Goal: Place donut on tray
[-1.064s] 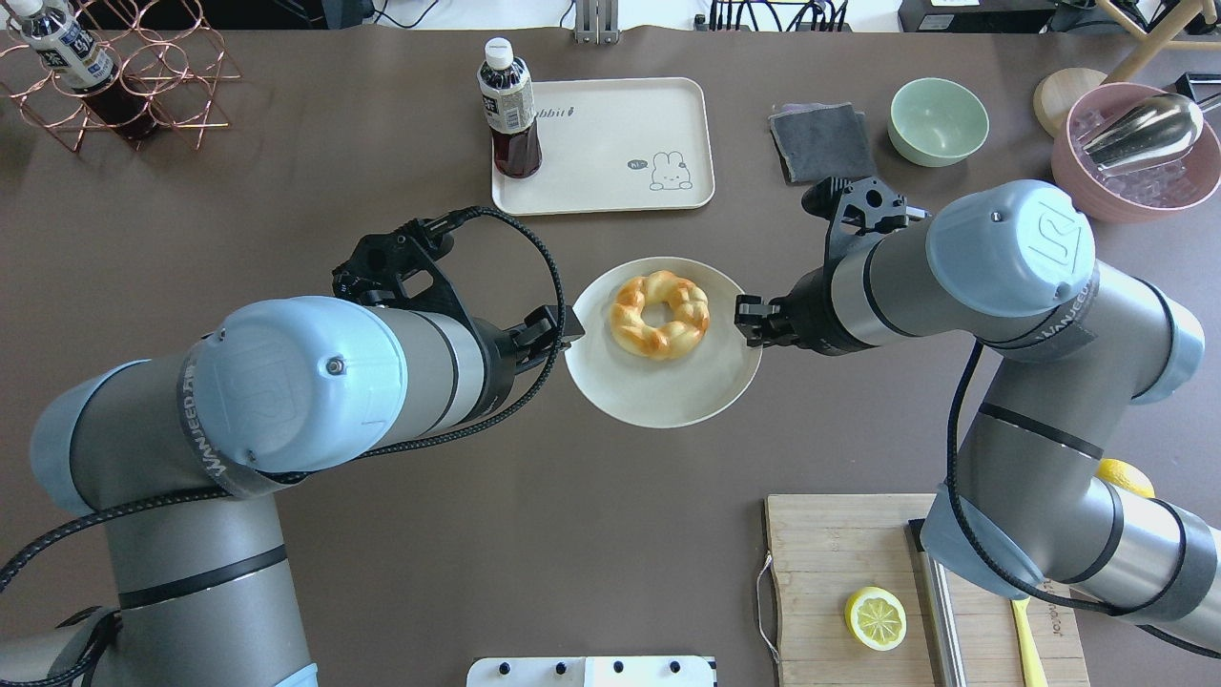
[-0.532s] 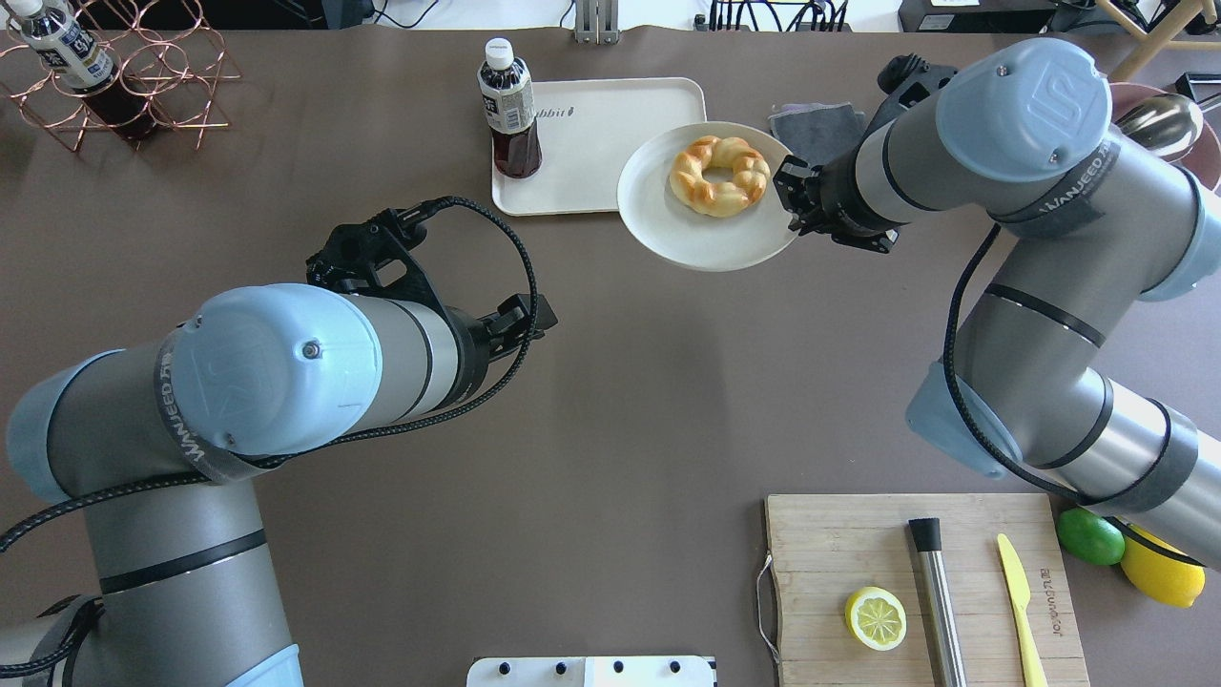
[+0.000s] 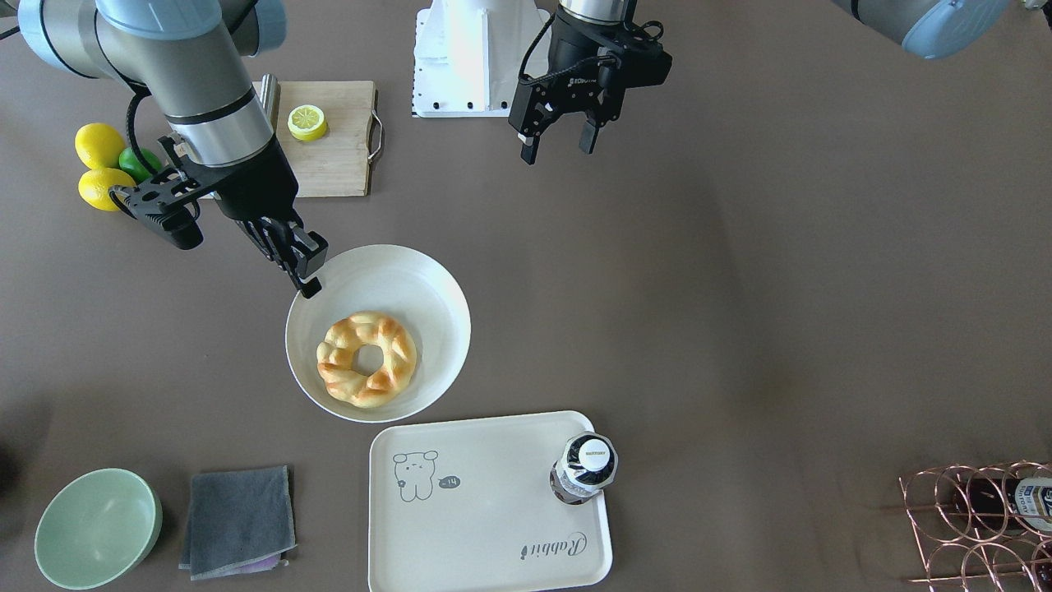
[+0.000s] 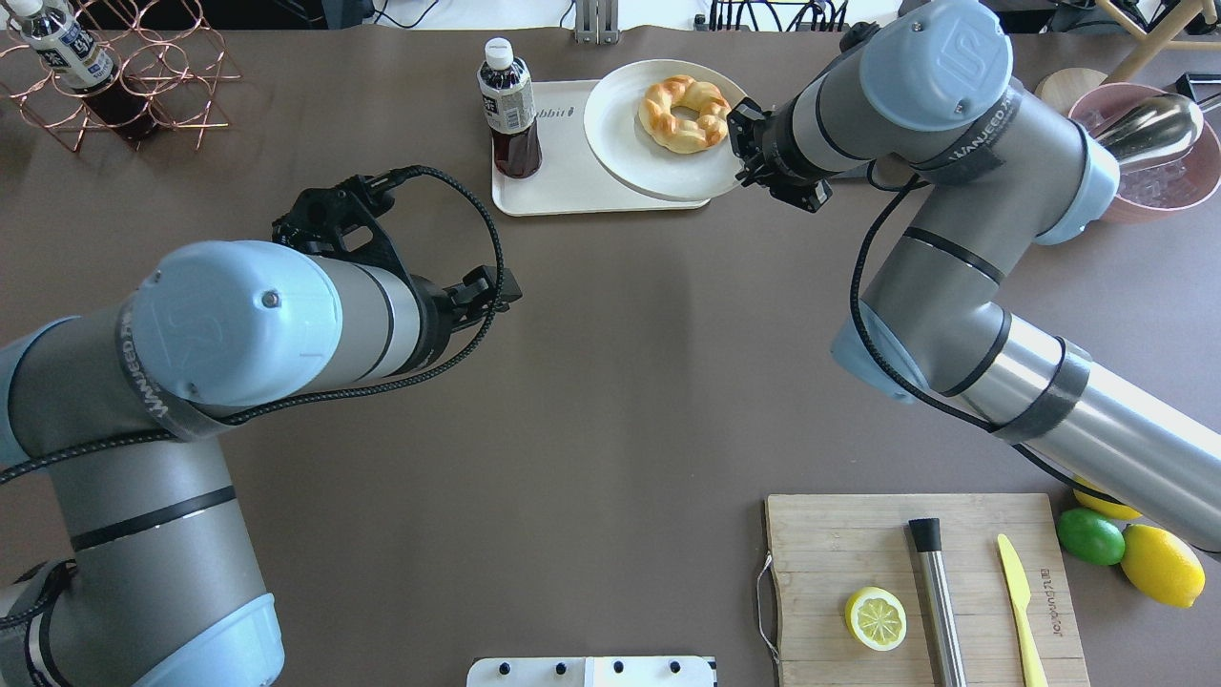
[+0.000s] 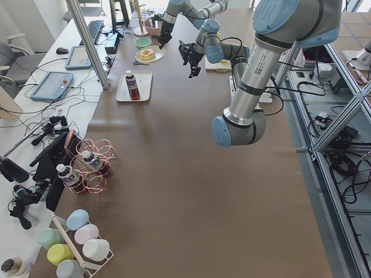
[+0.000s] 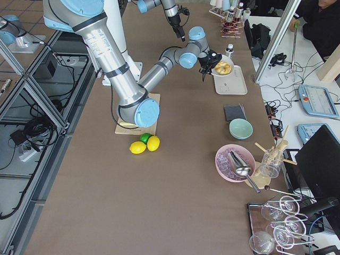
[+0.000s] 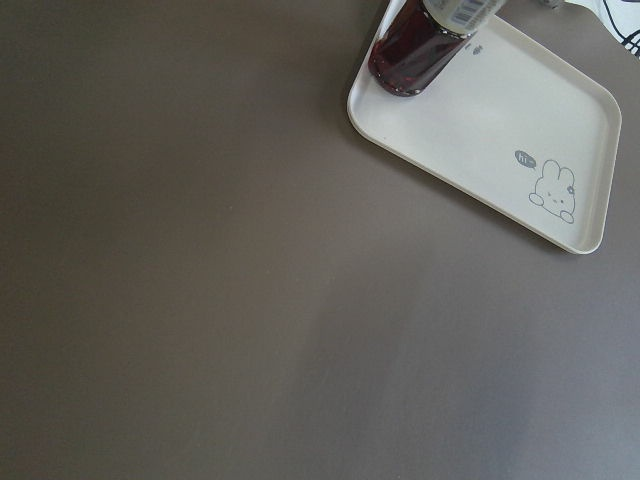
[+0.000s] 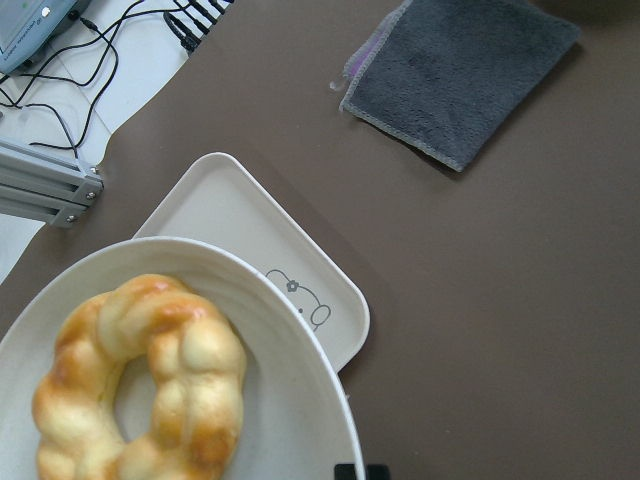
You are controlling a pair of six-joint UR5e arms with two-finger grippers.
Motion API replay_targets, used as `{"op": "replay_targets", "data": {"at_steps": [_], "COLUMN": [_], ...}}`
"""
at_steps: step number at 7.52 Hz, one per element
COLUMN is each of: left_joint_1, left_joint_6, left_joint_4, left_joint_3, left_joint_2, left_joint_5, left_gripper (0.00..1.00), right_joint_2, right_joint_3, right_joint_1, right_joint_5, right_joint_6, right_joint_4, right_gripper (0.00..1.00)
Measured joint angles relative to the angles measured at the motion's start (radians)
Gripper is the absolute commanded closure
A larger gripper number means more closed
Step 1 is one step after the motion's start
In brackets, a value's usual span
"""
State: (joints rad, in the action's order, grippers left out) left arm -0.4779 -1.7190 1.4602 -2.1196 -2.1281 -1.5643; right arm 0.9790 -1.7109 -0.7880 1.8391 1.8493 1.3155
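The donut (image 4: pixel 656 114), a golden braided ring, lies on a round white plate (image 4: pixel 649 167). My right gripper (image 4: pixel 739 157) is shut on the plate's right rim and holds it in the air over the right part of the cream rabbit tray (image 4: pixel 563 181). In the front-facing view the right gripper (image 3: pixel 308 284) pinches the plate (image 3: pixel 436 288) with the donut (image 3: pixel 333 362) on it. The right wrist view shows the donut (image 8: pixel 200 360), the plate (image 8: pixel 290 400) and the tray (image 8: pixel 230 210) beneath. My left gripper (image 3: pixel 559 140) is open and empty over bare table.
A dark drink bottle (image 4: pixel 510 110) stands on the tray's left end. A grey cloth (image 3: pixel 238 518) and a green bowl (image 3: pixel 97 526) lie right of the tray. A cutting board (image 4: pixel 916 582) with a lemon half sits near the robot. A wire rack (image 4: pixel 124 67) stands far left.
My right gripper has carried the plate with the donut from the table's middle forward to over the tray. My left gripper has left the plate's rim and drawn back to the left.
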Motion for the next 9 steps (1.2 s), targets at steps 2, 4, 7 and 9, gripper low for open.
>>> {"op": "replay_targets", "data": {"at_steps": [2, 4, 7, 9], "left_joint_1": [-0.100, -0.227, -0.502, -0.726], "left_joint_6": [0.147, 0.333, 0.744, 1.087], "left_joint_4": [0.001, 0.002, 0.009, 0.012], "left_joint_3": [0.000, 0.001, 0.039, 0.126], "left_joint_2": [0.043, 0.114, 0.264, 0.348], "left_joint_5": [-0.091, -0.197, -0.418, -0.580], "left_gripper": [0.02, 0.02, 0.02, 0.02], "right_joint_2": [-0.091, -0.149, -0.206, -0.217], "right_joint_3": [0.175, 0.301, 0.427, 0.498], "right_joint_1": [0.000, 0.000, 0.002, 0.009], "right_joint_5": [-0.018, -0.037, -0.084, -0.113], "right_joint_6": [0.012, 0.013, 0.007, -0.007], "right_joint_4": [-0.106, -0.178, -0.228, -0.283], "right_gripper": [1.00, 1.00, 1.00, 1.00]}}
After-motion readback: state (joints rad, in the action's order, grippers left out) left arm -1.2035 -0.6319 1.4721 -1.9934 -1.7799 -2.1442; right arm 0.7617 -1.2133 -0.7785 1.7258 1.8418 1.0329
